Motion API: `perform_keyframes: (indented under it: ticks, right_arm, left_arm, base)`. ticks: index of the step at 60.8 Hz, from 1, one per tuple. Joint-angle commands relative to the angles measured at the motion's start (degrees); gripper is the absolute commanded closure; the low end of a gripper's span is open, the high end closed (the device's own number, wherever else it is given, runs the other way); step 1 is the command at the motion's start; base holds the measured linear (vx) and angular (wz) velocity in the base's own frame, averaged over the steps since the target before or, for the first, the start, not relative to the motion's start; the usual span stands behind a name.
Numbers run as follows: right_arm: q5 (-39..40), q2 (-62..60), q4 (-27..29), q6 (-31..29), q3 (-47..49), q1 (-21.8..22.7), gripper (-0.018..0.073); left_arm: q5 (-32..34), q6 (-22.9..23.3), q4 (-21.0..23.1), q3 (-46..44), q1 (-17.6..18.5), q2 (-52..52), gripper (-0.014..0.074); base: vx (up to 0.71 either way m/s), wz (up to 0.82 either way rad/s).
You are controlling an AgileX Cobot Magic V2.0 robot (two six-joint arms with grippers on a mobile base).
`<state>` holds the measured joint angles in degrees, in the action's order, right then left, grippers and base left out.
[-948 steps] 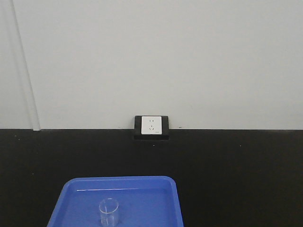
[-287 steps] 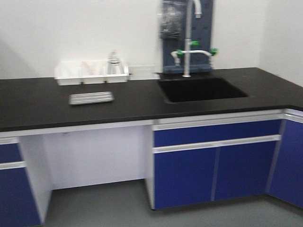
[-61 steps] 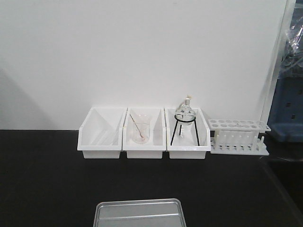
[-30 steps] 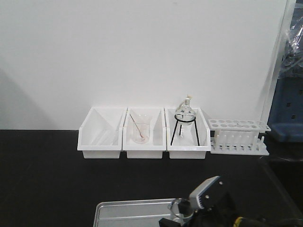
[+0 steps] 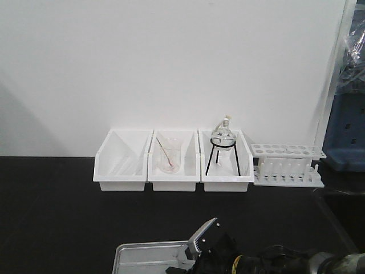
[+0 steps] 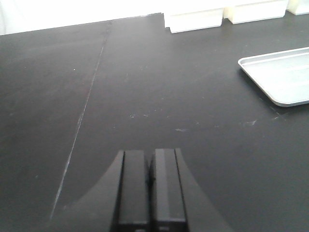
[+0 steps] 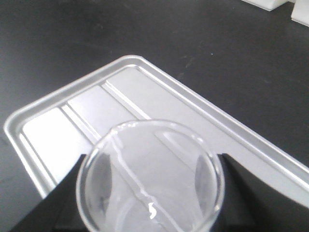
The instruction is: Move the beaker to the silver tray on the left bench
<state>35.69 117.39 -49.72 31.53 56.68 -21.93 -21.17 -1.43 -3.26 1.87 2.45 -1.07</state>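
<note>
The beaker point(image 7: 145, 145), small and of clear glass, is held upright between the two black fingers point(image 7: 63, 203) of my right gripper point(image 7: 150, 193). It hangs over the near right part of the silver tray point(image 7: 72, 116). In the front view the right gripper point(image 5: 208, 251) sits low over the right end of the silver tray point(image 5: 142, 257) on the left bench's black worktop point(image 5: 57, 217), and the beaker shows faintly at its fingers. My left gripper point(image 6: 149, 188) is shut and empty above bare worktop, with the silver tray point(image 6: 285, 79) off to its right.
Three white bins point(image 5: 122, 162) line the white wall; one holds a beaker with a pinkish rod point(image 5: 169, 155), another a flask on a black tripod point(image 5: 222, 145). A white test-tube rack point(image 5: 288, 165) stands to their right, with a blue fixture point(image 5: 348, 137) beyond.
My right arm with the beaker has come up into the front view from the bottom right. It then shifted left over the tray's right end. The left gripper's motion is not shown.
</note>
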Motion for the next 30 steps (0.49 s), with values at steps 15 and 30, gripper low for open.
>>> perform_keyframes:
  ticks: [15, 30]
  right_arm:
    - [2.8, -1.7, 2.5, -7.6, 1.9, 0.1, 0.0440]
    - [2.9, -1.5, 2.5, -7.3, 1.9, 0.1, 0.0176]
  left_arm:
    - [4.3, 0.1, 0.2, 1.1, 0.4, -0.4, 0.0595]
    - [4.3, 0.1, 0.2, 1.1, 0.4, -0.4, 0.0595]
  base:
    - [0.00, 0.00]
    - [0.00, 0.00]
